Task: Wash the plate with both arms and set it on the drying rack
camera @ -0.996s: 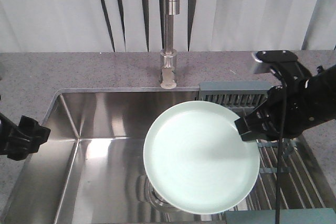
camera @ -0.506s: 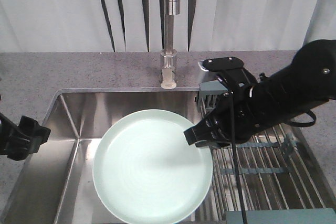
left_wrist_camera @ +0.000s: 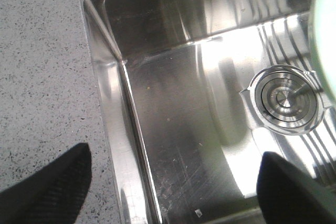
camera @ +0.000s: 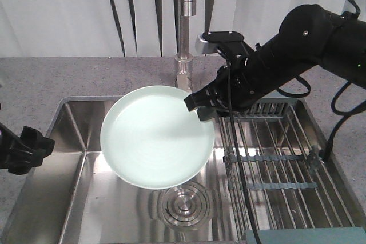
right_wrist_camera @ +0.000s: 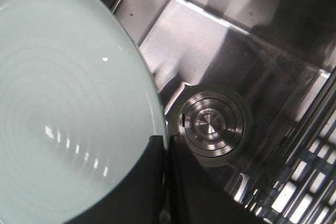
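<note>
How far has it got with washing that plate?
Done: the plate is lifted, the jaws of the right arm clamped on its rim. In hand: it hangs over the sink near the faucet; no water visible. To do: the left arm, jaws open and empty at the sink's edge, hasn't joined in, and the drying rack holds nothing.

The pale mint-green plate (camera: 157, 144), plain with a low raised rim, hangs above the sink, its face tipped toward the front camera. The jaws of the right gripper (right_wrist_camera: 164, 177) are clamped on its right edge. The bulky matte black right arm (camera: 303, 38) reaches in over the drying rack (camera: 280, 167), a flat bed of thin steel rods with 2 grey-blue cross strips. The left gripper (left_wrist_camera: 173, 192) hovers at the sink's left wall, jaws spread wide.
</note>
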Controlling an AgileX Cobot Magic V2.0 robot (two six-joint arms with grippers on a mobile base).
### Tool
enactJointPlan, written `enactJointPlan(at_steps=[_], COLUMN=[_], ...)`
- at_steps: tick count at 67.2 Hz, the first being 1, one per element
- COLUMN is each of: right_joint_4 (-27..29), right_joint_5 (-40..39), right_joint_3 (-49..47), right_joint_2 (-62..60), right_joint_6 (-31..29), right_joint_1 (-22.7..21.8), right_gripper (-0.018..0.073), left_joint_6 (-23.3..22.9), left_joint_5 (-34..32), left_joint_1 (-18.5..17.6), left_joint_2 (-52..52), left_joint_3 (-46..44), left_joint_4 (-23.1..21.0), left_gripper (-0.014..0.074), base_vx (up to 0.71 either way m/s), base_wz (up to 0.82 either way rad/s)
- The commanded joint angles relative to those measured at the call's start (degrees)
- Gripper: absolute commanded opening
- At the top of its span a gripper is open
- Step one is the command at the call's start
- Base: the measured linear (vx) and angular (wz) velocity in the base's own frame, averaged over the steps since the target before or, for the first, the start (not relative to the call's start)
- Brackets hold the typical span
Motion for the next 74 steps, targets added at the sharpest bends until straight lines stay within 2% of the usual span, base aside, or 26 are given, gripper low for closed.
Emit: enactJointPlan(at_steps=[1, 14, 26, 44, 74], right_joint_4=[1.3, 1.3, 1.3, 1.0, 1.6], right_joint_5=[-0.8, 1.2, 3.2, 1.3, -0.4], right_joint_3=[-4.8, -9.4, -9.2, 0.1, 14.3], right_joint_2=[-0.4, 1.9, 1.2, -5.4, -15.0], right_joint_6=[-1.0, -1.7, -1.9, -3.6, -3.7], right_joint_1=[-2.2, -6.2, -10.4, -15.0, -15.0], right_gripper=[-0.0004, -0.0004, -0.0004, -0.0004, -0.0004], left_joint_6=[-0.5, -0.5, -0.5, -0.5, -0.5], left_joint_5=[-2.8, -2.8, -2.8, -2.8, -2.8], left_joint_1=[-0.3, -0.3, -0.3, -0.3, -0.3], left_joint_2=[-0.9, -0.9, -0.9, -0.9, -0.9], left_joint_3=[-1.6, -1.6, -1.6, -1.6, -1.6], left_joint_4=[-0.1, -0.1, -0.1, -0.1, -0.1], left_gripper=[0.0590, 0.0590, 0.0590, 0.0590, 0.0590], base_vx=[0.00, 0.00, 0.00, 0.00, 0.00], base_wz=[0.00, 0.00, 0.00, 0.00, 0.00])
